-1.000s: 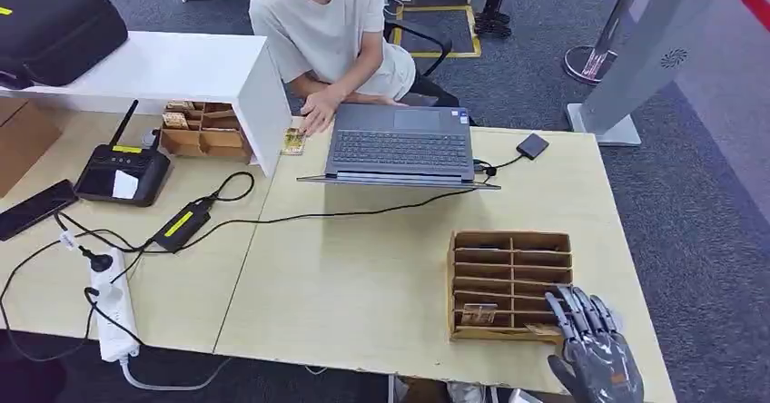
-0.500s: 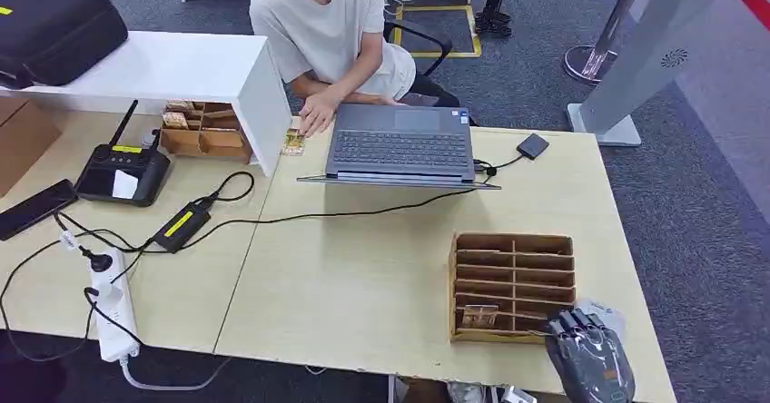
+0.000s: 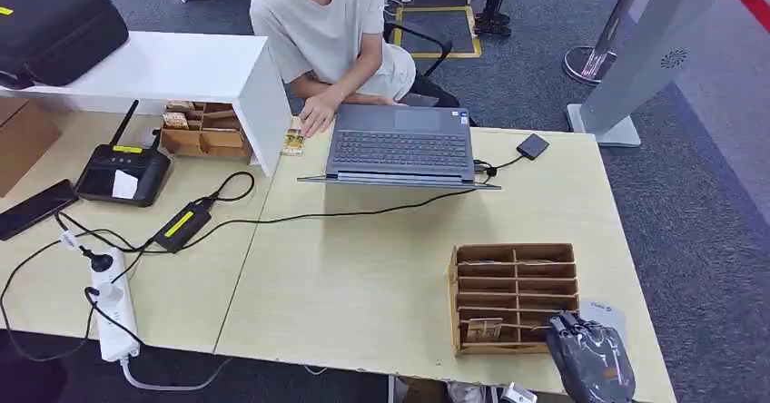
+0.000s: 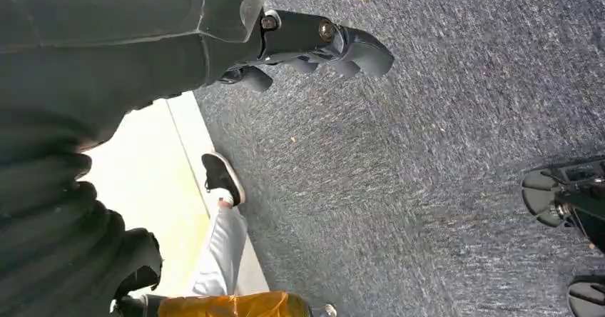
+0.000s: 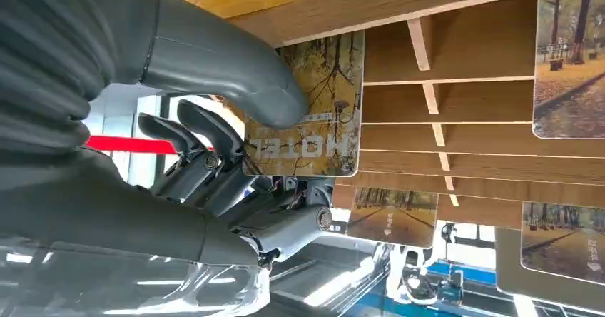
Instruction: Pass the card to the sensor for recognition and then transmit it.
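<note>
Desk (image 3: 381,276): light wood, spanning the middle of the head view, with a person (image 3: 327,22) seated at the upper centre behind a laptop (image 3: 401,144).

Card rack (image 3: 513,296): slotted wooden organiser at lower right of the head view, near the desk's front edge.

Right hand (image 3: 588,358): at the lower right corner of the head view, touching the rack's near right corner, back of hand up, fingers curled down toward the slots. In the right wrist view the right hand (image 5: 235,138) has its thumb pressed on the printed face of the card (image 5: 314,110) and dark fingers behind it. The card is pinched, standing at the rack's edge slot, not yet clear of the dividers.

Left hand (image 4: 314,42): hanging over carpet at the upper centre of the left wrist view, fingers open, holding nothing.

Risks, as judged:
- The pinch sits near one edge of the card; a tilted lift could catch the card on a divider and twist it out of the grip.
- The hand bears on the rack, so pulling away could drag the light rack toward the desk edge.
- Neighbouring cards (image 5: 563,53) lie close and could be disturbed.
</note>
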`<state>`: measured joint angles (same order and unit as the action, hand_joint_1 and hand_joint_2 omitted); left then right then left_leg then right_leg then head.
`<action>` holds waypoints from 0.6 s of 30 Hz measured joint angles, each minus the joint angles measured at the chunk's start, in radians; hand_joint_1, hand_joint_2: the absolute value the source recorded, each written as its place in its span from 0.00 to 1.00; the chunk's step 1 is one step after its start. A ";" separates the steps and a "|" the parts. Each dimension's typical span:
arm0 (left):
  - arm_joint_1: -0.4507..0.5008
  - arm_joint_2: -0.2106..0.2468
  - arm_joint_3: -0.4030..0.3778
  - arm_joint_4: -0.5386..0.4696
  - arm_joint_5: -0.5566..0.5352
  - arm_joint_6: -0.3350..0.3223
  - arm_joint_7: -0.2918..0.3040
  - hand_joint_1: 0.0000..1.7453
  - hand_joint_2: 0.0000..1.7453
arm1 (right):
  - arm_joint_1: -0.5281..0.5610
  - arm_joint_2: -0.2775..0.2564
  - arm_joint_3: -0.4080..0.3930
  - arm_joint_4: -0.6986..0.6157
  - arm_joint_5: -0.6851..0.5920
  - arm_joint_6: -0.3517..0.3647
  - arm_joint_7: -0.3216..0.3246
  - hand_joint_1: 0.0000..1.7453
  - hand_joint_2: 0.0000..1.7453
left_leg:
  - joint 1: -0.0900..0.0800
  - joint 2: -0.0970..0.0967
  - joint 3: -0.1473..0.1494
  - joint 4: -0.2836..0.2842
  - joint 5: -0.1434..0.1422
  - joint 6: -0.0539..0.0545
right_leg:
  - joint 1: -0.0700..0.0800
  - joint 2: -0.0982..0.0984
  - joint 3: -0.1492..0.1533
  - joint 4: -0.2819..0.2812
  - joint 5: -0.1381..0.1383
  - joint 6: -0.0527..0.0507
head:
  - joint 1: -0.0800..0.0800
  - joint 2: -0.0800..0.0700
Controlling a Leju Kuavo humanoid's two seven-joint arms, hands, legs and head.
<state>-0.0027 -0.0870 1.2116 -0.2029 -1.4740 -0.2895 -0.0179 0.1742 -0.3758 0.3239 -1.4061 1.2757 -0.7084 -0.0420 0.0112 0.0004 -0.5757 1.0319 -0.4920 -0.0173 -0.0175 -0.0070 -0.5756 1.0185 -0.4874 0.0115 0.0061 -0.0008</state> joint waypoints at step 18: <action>0.000 0.000 0.000 0.000 -0.002 0.029 -0.018 0.00 1.00 | 0.000 0.000 0.001 0.000 -0.002 0.000 0.005 1.00 1.00 | 0.000 0.000 0.001 0.000 0.000 0.000 | 0.000 0.000 0.001 0.000 0.000 0.000 | 0.000 0.000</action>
<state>-0.0024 -0.0874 1.2116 -0.2029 -1.4755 -0.2603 -0.0355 0.1746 -0.3761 0.3250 -1.4061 1.2738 -0.7084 -0.0370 0.0112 0.0004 -0.5749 1.0319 -0.4920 -0.0173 -0.0175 -0.0070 -0.5749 1.0185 -0.4874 0.0115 0.0057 -0.0008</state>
